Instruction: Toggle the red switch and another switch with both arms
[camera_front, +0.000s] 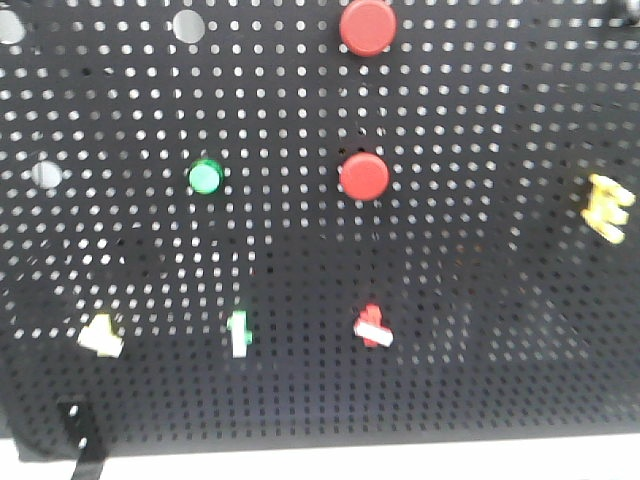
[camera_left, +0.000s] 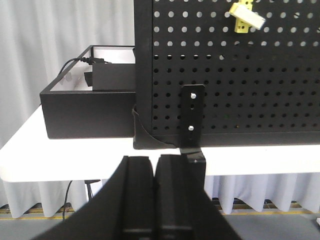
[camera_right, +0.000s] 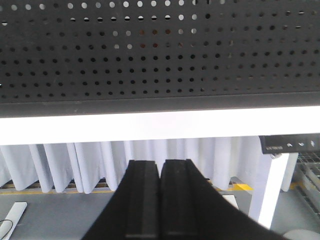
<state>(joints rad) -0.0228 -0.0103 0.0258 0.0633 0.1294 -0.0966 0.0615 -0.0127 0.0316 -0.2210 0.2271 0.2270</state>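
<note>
The red switch (camera_front: 373, 327), a small red toggle with a white bar tip, sits low on the black pegboard (camera_front: 480, 300), right of centre. The other switch (camera_front: 101, 335) is a pale yellow-cream toggle low on the left. In the left wrist view this pale toggle (camera_left: 245, 17) shows high up, above and right of my left gripper (camera_left: 155, 165). That gripper is shut and empty, below the table edge. My right gripper (camera_right: 160, 167) is also shut and empty, below the board's bottom edge (camera_right: 160, 102), and no switch shows in its view. Neither arm appears in the front view.
The board also carries two big round red buttons (camera_front: 367, 27) (camera_front: 364, 176), a green button (camera_front: 205, 177), a white-and-green toggle (camera_front: 238, 333) and a bright yellow toggle (camera_front: 608, 205). A black box (camera_left: 90, 112) stands left of the board on the white table (camera_left: 70, 155). A bracket (camera_left: 192, 117) holds the board's foot.
</note>
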